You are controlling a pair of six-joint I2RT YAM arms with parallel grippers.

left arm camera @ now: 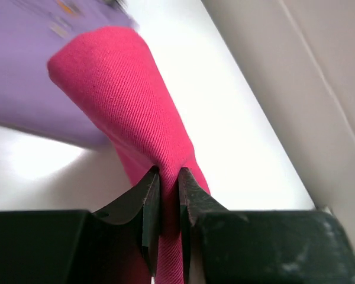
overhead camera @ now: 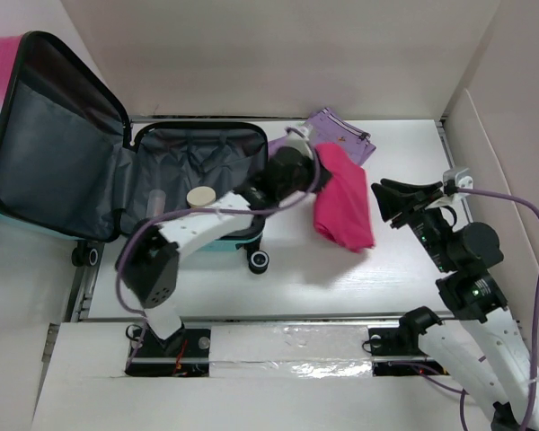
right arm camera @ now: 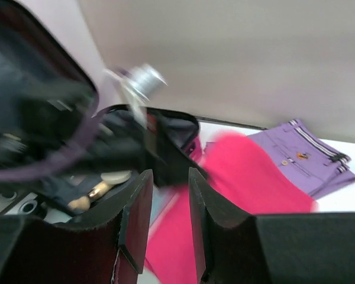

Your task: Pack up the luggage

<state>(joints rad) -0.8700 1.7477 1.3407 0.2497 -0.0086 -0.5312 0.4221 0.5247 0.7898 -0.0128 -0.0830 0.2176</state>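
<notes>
Pinching the soft folded pink cloth (left arm camera: pixel 124 100), my left gripper (left arm camera: pixel 168 171) has its jaws shut tight on one fold, just to the right of the little hard suitcase (overhead camera: pixel 63 162) — pink turning to teal outside, with black edges, black wheels and dark grey cloth inside. It lies wide open at the back left of the white table (overhead camera: pixel 296 278), lid leaning up. I think its shell is stiff, smooth and light, so it may roll or slide — the black rim looks best to hold. My right gripper (right arm camera: pixel 168 174) hangs well off to the right, jaws a little apart, holding nothing.
</notes>
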